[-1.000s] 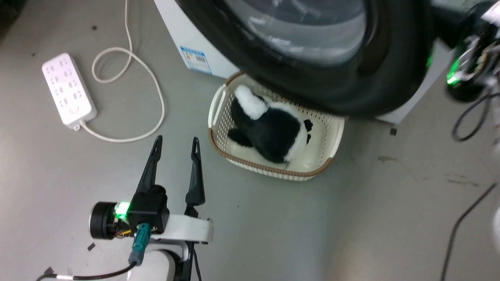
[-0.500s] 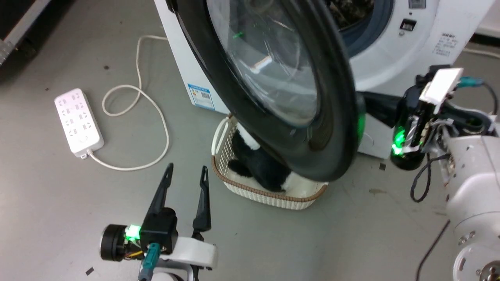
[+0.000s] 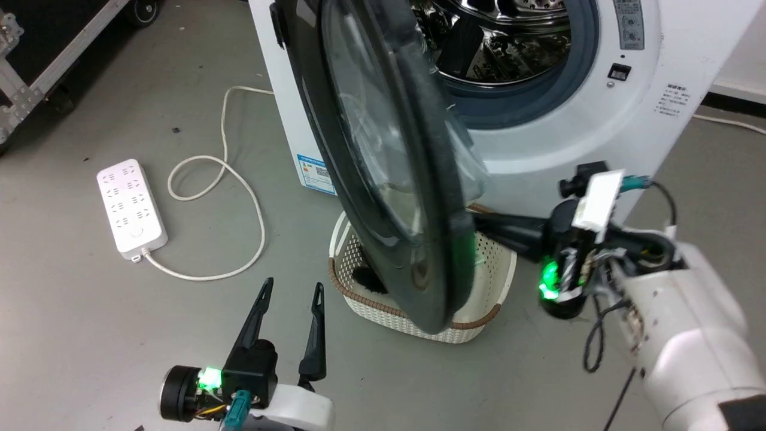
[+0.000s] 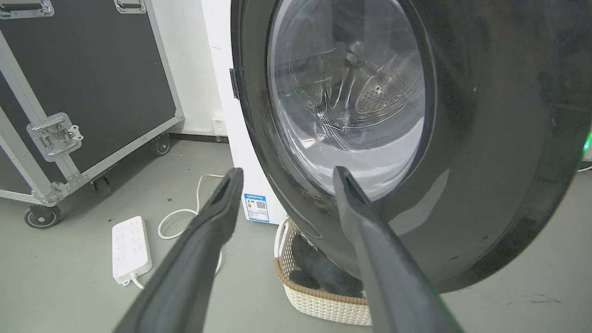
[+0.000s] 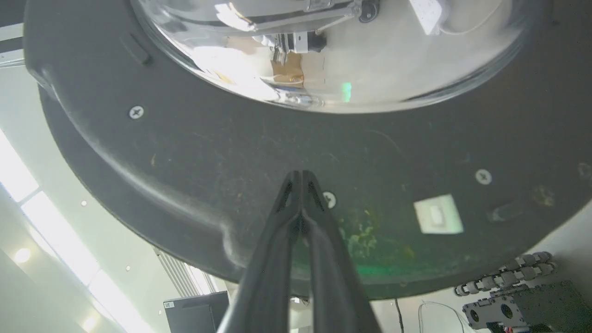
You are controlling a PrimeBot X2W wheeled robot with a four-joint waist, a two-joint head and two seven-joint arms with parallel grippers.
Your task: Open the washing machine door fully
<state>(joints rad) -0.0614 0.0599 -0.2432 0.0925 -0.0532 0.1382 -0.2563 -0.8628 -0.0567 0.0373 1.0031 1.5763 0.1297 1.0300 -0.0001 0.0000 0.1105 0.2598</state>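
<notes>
The white washing machine (image 3: pixel 598 137) stands at the top right with its steel drum (image 3: pixel 508 36) exposed. The glossy black washing machine door (image 3: pixel 383 179) hangs out from its left-side hinge, nearly edge-on in the head view. My right gripper (image 3: pixel 486 224) is shut, and its tips (image 5: pixel 300 175) touch the door's inner black face (image 5: pixel 208 152) just below the glass bowl (image 5: pixel 323 51). My left gripper (image 3: pixel 291 290) stands open and holds nothing low over the floor. It faces the door's outer side (image 4: pixel 485 138) between its fingers (image 4: pixel 217 208).
A cream basket (image 3: pixel 497 266) with a black plush toy (image 3: pixel 366 278) sits on the floor under the door's lower edge. A white power strip (image 3: pixel 131 206) and its looped cord (image 3: pixel 242 197) lie to the left. A wheeled black flight case (image 4: pixel 69 92) stands further left.
The head camera has tilted up, bringing the drum opening into view. The door has swung further away from the opening, with the right gripper following behind it. The left gripper keeps its pose.
</notes>
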